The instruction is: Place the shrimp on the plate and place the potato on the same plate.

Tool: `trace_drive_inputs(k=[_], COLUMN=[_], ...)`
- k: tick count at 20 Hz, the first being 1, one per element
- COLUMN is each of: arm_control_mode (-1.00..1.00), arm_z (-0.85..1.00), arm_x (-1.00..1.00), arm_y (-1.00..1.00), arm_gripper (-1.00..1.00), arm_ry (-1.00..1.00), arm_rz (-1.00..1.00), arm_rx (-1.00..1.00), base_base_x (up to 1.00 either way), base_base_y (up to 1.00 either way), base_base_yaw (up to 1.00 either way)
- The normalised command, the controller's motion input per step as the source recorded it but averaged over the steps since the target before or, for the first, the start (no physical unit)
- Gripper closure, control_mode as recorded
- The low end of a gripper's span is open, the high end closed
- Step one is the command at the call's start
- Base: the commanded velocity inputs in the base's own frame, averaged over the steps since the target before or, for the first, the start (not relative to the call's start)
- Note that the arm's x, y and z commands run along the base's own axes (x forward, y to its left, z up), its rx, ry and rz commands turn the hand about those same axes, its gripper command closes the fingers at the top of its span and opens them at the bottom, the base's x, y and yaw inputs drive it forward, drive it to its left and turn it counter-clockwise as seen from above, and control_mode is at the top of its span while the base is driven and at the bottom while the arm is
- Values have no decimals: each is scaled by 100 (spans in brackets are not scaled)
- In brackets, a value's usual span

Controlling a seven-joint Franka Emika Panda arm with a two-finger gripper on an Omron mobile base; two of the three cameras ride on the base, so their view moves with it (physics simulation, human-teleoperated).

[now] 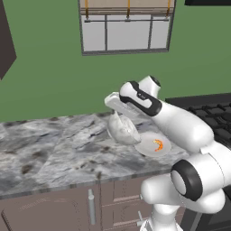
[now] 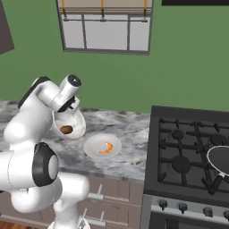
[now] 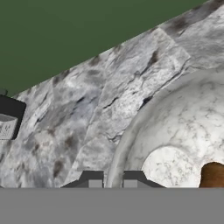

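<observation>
Shrimp [image 2: 106,148] on plate [image 2: 91,150]; jaws gripping white bowl [image 2: 77,129] rim.

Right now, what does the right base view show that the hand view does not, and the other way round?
Right base view alone: the round off-white plate carrying the small orange crescent shrimp, and the black stove with a dark frying pan. Hand view alone: the tool gripping the bowl's rim. Both share the white marbled bowl, the brown oval potato inside it, the grey marble counter and the green wall.
</observation>
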Motion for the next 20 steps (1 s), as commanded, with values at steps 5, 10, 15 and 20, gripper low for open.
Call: trace_drive_inputs(k=[5,10,15,20], arm_control_mode=[-100,-100,-100,-100], arm_z=[3,4,0,0], arm_x=[0,3,2,5], arm_y=[-38,-24,-8,-9], arm_gripper=[100,100,100,100], arm_ry=[0,0,0,0], arm_rz=[0,0,0,0], arm_rx=[7,3,1,4], base_base_x=[0,0,0,0], base_base_y=[0,0,0,0], base_base_yaw=[0,0,0,0])
